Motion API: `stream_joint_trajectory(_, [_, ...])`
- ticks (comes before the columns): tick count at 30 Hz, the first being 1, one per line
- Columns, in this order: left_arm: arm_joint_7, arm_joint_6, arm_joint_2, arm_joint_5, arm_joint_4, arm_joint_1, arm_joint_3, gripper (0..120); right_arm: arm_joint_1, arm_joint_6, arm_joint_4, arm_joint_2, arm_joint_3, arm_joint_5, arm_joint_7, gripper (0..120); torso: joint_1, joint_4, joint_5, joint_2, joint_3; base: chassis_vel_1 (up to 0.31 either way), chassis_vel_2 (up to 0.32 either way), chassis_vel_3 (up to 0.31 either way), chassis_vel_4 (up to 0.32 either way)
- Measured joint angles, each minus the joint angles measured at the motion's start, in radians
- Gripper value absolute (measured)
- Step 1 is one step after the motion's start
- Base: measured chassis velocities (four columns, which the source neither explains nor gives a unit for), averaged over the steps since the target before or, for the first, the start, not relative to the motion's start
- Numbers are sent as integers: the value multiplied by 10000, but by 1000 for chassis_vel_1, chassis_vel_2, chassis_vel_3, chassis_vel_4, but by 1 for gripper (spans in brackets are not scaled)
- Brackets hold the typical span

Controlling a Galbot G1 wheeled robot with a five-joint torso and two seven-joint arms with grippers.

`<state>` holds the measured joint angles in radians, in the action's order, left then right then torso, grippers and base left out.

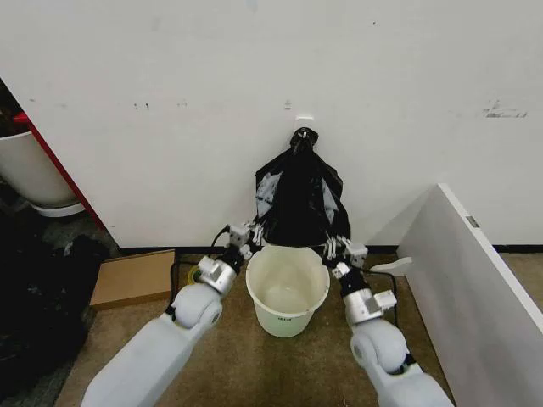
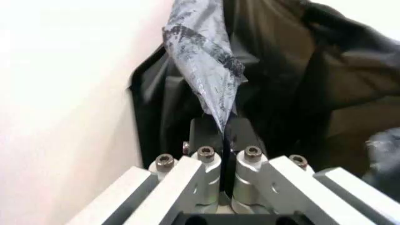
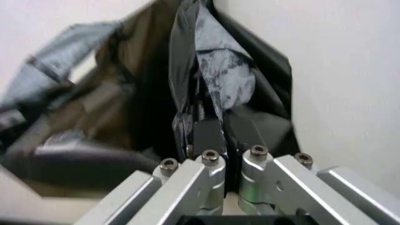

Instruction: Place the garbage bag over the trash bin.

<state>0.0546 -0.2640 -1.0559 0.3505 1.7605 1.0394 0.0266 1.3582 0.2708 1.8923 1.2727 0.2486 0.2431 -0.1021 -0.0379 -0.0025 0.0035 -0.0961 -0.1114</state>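
bag hem pinched by our left gripper and right gripper, mouth just above bin rim.

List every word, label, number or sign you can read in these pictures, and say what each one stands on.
None can be read.
A small dark mark on the front of the trash bin, near its base: too small to read.
A small tag on the slanted white panel: too small to read.
The garbage bag, pinched by the left gripper and the right gripper, bears no print.
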Motion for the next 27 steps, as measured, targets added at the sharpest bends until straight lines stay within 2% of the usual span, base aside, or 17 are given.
stream_joint_trajectory(1, [0, 0, 0, 0, 0, 0, 0, 0, 0, 0, 0, 0, 0, 0, 0, 0, 0, 0, 0, 0, 0, 0, 0, 0, 0])
stream_joint_trajectory(7, [567, 221, 349, -595, 1388, 1454, 742, 0, 852, 276, 851, -159, -29, -691, -37, 0, 0, 3, 0, 0, 0, 0, 0, 0, 0])
stream_joint_trajectory(10, [603, 208, 430, -628, 1640, 1662, 826, 0, 948, 361, 1000, -163, -29, -784, -7, 0, 1, 3, 1, 0, 0, 0, 0, 0, 0])
stream_joint_trajectory(15, [301, -293, 681, 154, 2739, 2007, 967, 0, 1154, 931, 1836, -196, 71, -579, 669, 0, 0, 2, 1, 0, 0, 0, 0, 0, 0])
stream_joint_trajectory(19, [102, -401, 807, 574, 3193, 1972, 1030, 0, 1203, 1007, 2322, -302, 159, -437, 889, 0, 0, 2, 0, 0, -1, 0, 0, 0, 0])
stream_joint_trajectory(23, [55, -328, 966, 887, 3538, 1920, 1074, 0, 1266, 639, 2771, -444, 167, -325, 730, 0, 0, 2, 1, 0, -1, 0, 0, 0, 0])
stream_joint_trajectory(27, [408, 402, 1332, 1393, 4148, 1900, 1091, 0, 1368, -317, 3503, -758, -14, 430, 119, 0, 0, 1, 1, 0, -2, 0, 0, 0, 0])
